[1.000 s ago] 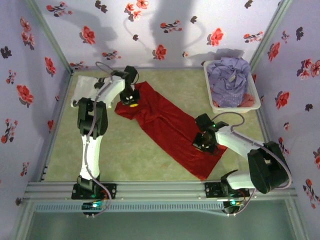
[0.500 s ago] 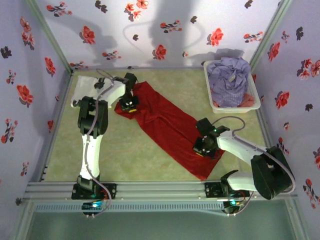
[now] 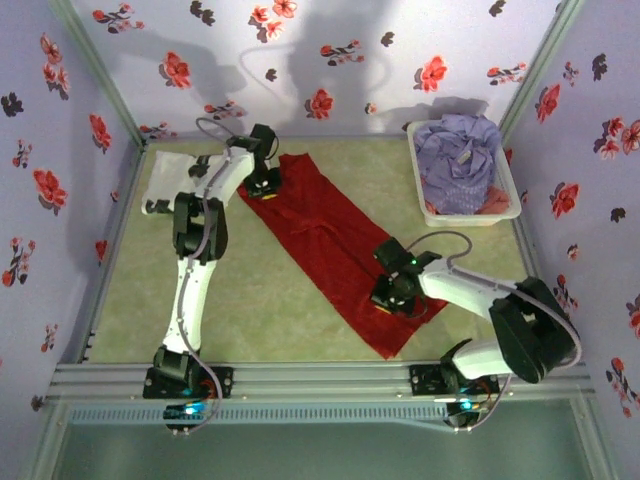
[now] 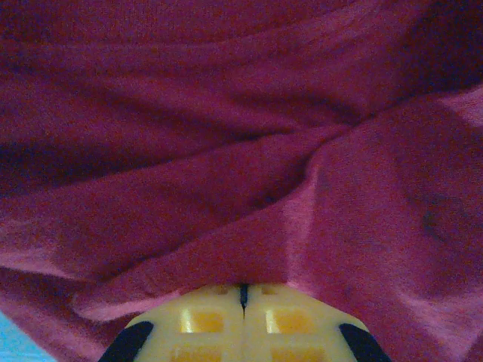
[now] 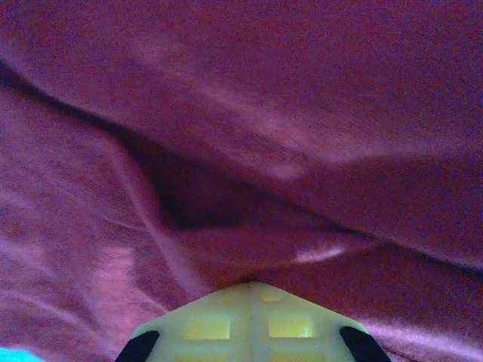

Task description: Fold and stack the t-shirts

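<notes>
Progress early: red shirt lay as narrow strip, left hand and right hand each pinched shut on it near an end; lavender shirt waited in basket; folded white shirt lay at back left.

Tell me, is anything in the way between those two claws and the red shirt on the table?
Nothing visible. The left gripper is shut on the red t-shirt at its far end, the right gripper at its near end; both wrist views show cloth bunched at the closed fingertips.
</notes>
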`<act>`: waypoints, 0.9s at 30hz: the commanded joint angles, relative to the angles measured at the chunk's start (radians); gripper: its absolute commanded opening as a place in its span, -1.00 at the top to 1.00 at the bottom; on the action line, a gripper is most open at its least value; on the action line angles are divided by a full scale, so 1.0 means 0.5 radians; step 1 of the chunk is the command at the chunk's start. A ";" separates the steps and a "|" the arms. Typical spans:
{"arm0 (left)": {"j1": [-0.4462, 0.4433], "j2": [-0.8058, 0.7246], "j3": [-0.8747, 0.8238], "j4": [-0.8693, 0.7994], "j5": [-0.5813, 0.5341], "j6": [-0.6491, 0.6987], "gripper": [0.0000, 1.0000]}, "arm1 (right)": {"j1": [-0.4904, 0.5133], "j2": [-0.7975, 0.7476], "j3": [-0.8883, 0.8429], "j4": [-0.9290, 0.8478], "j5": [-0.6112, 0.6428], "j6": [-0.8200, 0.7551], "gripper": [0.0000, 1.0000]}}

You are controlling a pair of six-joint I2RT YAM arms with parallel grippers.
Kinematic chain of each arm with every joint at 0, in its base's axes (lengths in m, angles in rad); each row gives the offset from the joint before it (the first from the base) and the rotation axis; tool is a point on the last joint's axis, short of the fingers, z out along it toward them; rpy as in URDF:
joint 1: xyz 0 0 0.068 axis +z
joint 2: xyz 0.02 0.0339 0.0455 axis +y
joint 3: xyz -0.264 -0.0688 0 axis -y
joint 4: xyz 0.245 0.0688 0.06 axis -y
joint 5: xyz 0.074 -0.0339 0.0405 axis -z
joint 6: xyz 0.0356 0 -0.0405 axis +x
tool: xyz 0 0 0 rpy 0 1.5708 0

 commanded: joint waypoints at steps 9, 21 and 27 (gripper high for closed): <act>0.014 -0.687 -0.506 0.307 -0.034 -0.015 0.98 | 0.269 0.264 0.313 0.085 0.077 0.148 0.99; -0.280 -0.506 -0.797 0.585 0.037 -0.324 1.00 | 0.242 -0.223 -0.080 -0.107 0.305 0.301 0.96; -0.325 -0.472 -0.937 0.710 -0.030 -0.400 1.00 | 0.239 -0.281 -0.252 -0.024 0.227 0.377 0.95</act>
